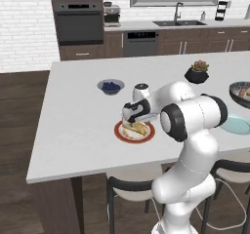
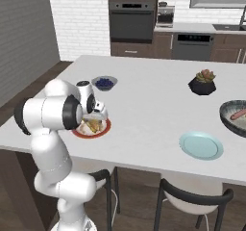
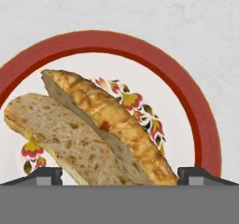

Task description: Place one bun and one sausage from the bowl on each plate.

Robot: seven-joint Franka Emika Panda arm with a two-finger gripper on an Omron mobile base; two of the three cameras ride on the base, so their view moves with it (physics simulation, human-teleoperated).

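Open and empty, the tool (image 3: pixel 119 174) hangs directly over the red-rimmed plate (image 3: pixel 200 120) near the counter's (image 1: pixel 73 111) front edge — its tips straddle the bun (image 3: pixel 70 134) lying on it. Well off to the robot's right sit the teal plate (image 2: pixel 201 145) and the bowl (image 2: pixel 234 117) — a sausage inside.

White glossy arm (image 1: pixel 193 130), rounded links, dark joint caps, dark fingers (image 3: pixel 45 175).
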